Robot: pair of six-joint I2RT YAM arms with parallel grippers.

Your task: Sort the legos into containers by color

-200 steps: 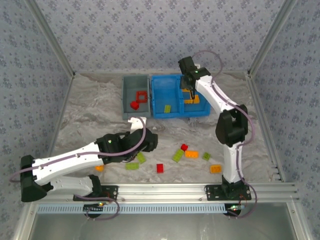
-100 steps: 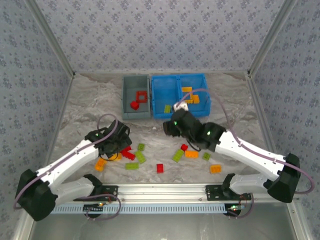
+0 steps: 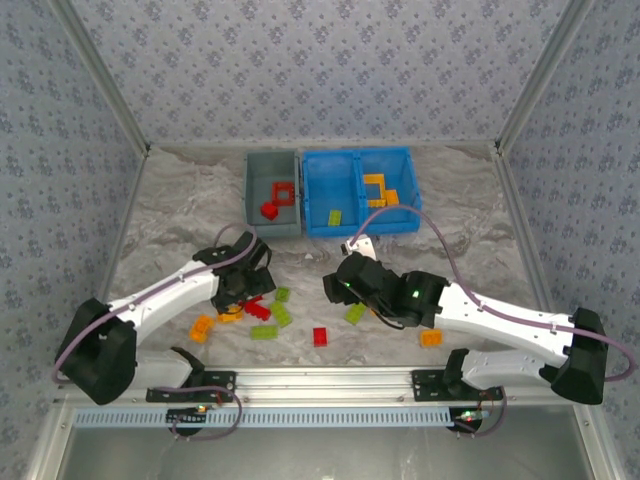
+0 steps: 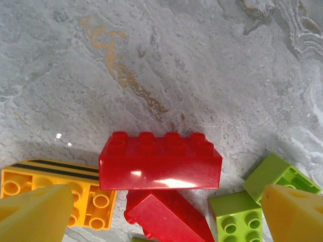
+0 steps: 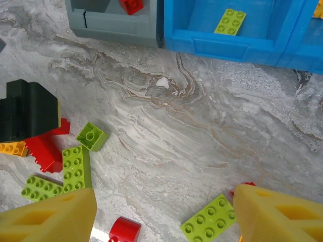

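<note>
My left gripper [image 3: 244, 288] hangs open over two red legos [image 4: 160, 161] lying against each other, its yellow fingertips [image 4: 35, 214] wide on either side and nothing gripped. An orange striped brick [image 4: 50, 177] and lime bricks [image 4: 237, 219] lie beside them. My right gripper [image 5: 164, 214] is open above bare table, with a lime plate [image 5: 209, 222] and a round red piece [image 5: 123, 231] just below it. The grey container [image 3: 250, 190] holds red pieces [image 3: 283, 192]. The blue pair [image 3: 358, 155] holds a lime brick [image 3: 335, 217] and orange pieces [image 3: 380, 188].
More loose bricks lie near the front edge: orange [image 3: 202, 327], lime [image 3: 265, 332], red [image 3: 320, 336] and orange [image 3: 431, 338]. The two grippers are close together mid-table; the left one's black body [image 5: 28, 111] shows in the right wrist view. Patterned walls enclose the table.
The right arm swung from over the blue bin down to the middle of the table. The left gripper shifted over the red bricks and opened wider.
</note>
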